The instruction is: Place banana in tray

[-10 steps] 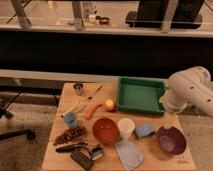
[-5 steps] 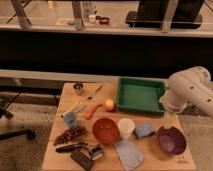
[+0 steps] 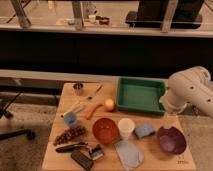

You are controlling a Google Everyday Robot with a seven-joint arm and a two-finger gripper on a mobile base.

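- your robot's white arm [image 3: 191, 92] reaches in at the right edge of the light wooden table [image 3: 156, 160]. its two-finger gripper [image 3: 169, 119] hangs between the near right corner of the large rectangular green plastic tray [image 3: 141, 81] and the round purple bowl [image 3: 171, 141].
- the fingers stand wide apart, and nothing shows between them.
- the small, slender, pale yellow banana [image 3: 75, 108] lies flat on the tabletop on the left side, outside the tray and well apart from the gripper.
- just right of the banana you have 1 orange-red carrot-like stick [image 3: 92, 110], then 1 round yellow-orange fruit [image 3: 109, 104] near the tray's left wall.
- 1 small blue cup [image 3: 70, 119] stands just beside the banana's near end, and 1 small metal cup [image 3: 78, 88] stands behind it.
- nearer the front, 1 round red bowl [image 3: 105, 131], 1 white cup [image 3: 126, 127] and 1 blue sponge [image 3: 144, 131] sit in a row, with a bunch of dark grapes [image 3: 70, 135] to their left.
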